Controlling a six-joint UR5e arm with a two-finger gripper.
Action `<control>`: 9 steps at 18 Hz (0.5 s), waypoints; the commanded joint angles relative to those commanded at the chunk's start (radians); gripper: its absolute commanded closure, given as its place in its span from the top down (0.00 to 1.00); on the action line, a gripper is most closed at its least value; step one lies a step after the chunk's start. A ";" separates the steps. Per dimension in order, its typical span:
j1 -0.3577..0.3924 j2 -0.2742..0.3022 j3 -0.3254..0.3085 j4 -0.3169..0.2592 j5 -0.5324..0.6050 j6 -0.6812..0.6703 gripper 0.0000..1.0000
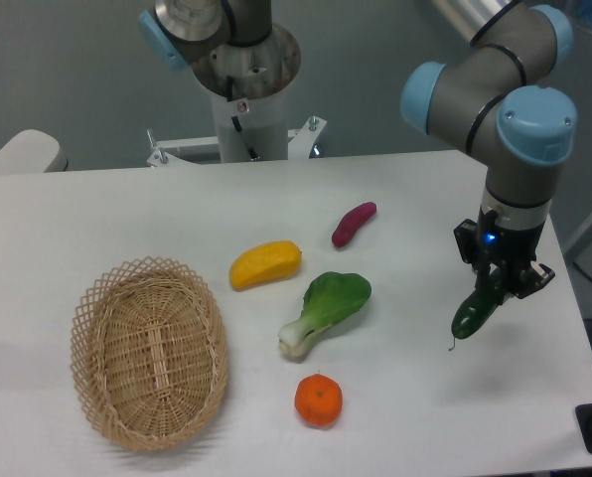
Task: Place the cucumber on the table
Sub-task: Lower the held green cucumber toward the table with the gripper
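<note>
White tabletop (97,214) fills most of my view, rounded corners, smooth. My arm (495,94) comes in from the upper right, grey with blue joint caps, wrist pointing straight down near the tabletop's right edge. Second robot base (244,70) stands behind the far edge, centre.

Wicker basket (149,353) sits at the front left corner area, oval; I see nothing inside it. Bok choy (326,311), light green with white base, lies around the tabletop's middle, base pointing toward the front edge. Yellow vegetable (265,264) just left of it, between it and the basket. Purple vegetable (354,224) further back, toward the far edge, apart from the rest. Orange fruit (319,400) near the front edge, just in front of the bok choy base.

Gripper (497,283): fingers closed around the top end of the cucumber (476,313), dark green, glossy. It hangs tilted, stem tip pointing down-left, by the right edge, well apart from the other produce. Can't tell if the stem tip touches the tabletop or sits just above it.
</note>
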 joint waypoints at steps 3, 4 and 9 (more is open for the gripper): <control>0.003 0.005 -0.026 0.006 0.000 0.002 0.32; 0.005 0.006 -0.035 0.009 0.000 0.008 0.32; 0.018 0.015 -0.071 0.014 0.000 0.054 0.32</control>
